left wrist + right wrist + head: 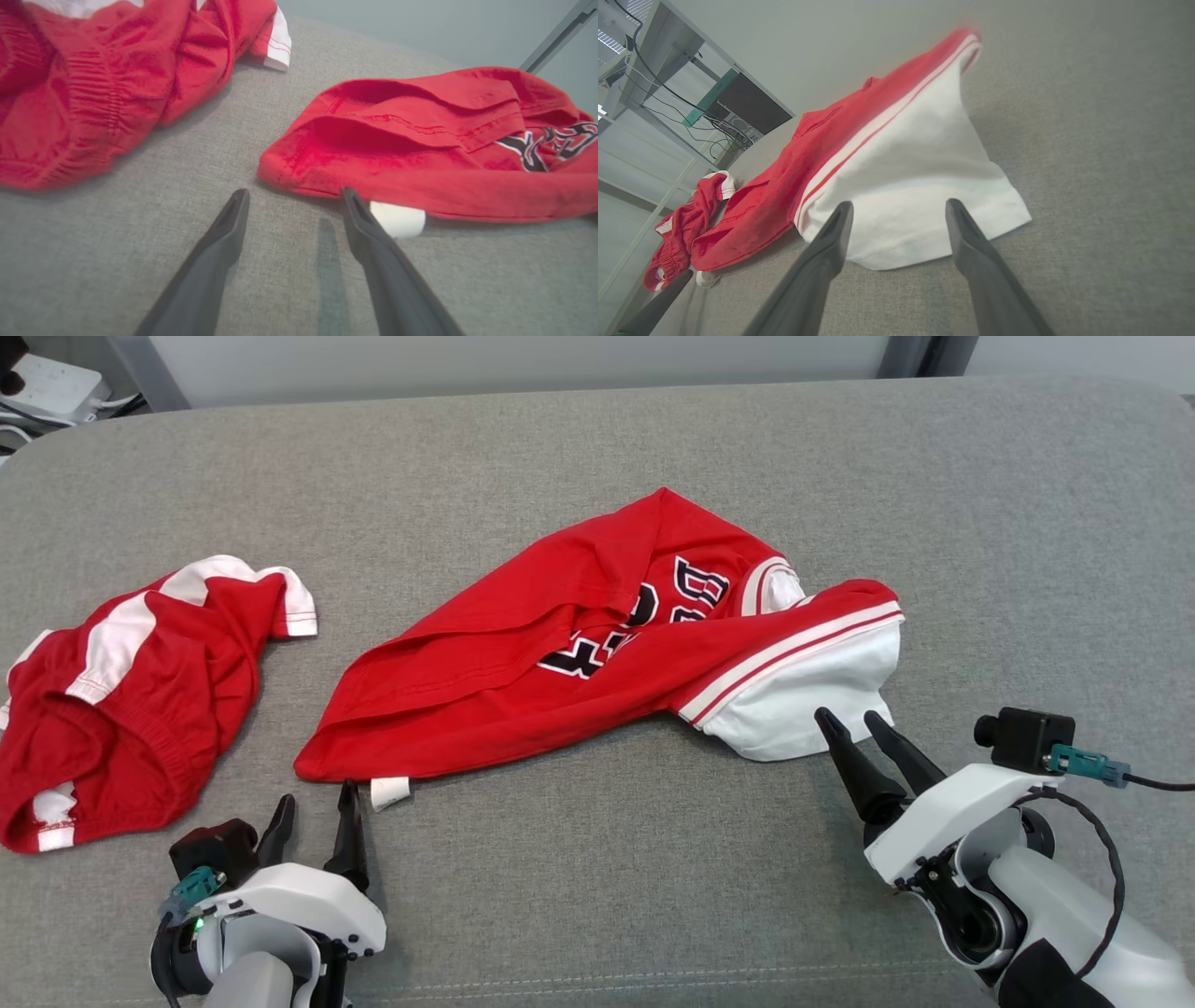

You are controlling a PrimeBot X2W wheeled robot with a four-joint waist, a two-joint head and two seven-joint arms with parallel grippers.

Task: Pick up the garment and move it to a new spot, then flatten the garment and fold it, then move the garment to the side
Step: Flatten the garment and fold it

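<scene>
Jaws apart on both, the left gripper should pinch the crumpled red jersey by its hem, the right gripper its white sleeve, pulling evenly.

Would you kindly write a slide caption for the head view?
Left gripper and right gripper, both open, poised at the near edge of a crumpled jersey on grey cloth; shorts lie apart.

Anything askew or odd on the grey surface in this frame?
Nothing spilled or damaged. The red jersey lies crumpled and folded over itself, hiding part of its lettering, with a white tag poking out at its near edge. A pair of red shorts sits bunched to its left.
</scene>
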